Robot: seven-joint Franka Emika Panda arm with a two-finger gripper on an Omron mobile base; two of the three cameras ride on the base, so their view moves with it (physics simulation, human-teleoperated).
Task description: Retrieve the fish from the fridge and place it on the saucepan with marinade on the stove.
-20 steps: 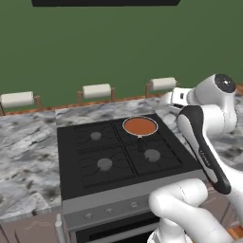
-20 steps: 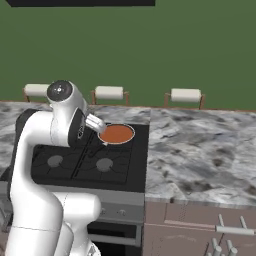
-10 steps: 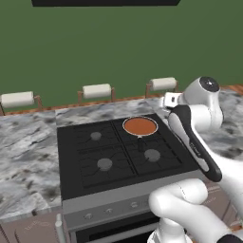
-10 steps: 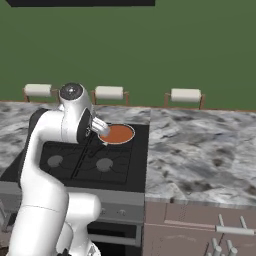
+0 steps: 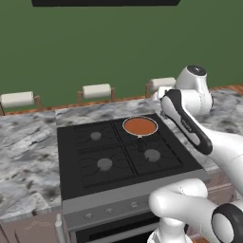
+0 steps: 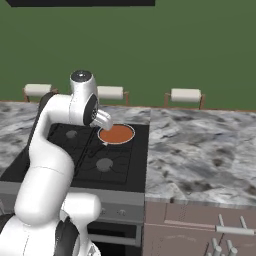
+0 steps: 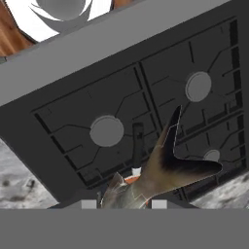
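A pale grey-beige fish sits between my gripper's fingertips, its dark-edged tail pointing up in the hand view. The gripper is shut on it. Below it lies the black stove, with the saucepan's dark handle and a sliver of orange marinade just behind the fish. From the right base view my gripper hangs at the left rim of the saucepan on the back right burner. The saucepan holds a round disc of marinade on the stove. The fridge is out of view.
Marble counters flank the stove on both sides. Chairs with cream backrests stand behind the back edge against the green wall. Brown drawers sit under the right counter. My white arm rises over the stove's right side.
The arm's upper joints have swung up and turned. The hand with the fish has edged slightly closer to the saucepan. The base has stayed put.
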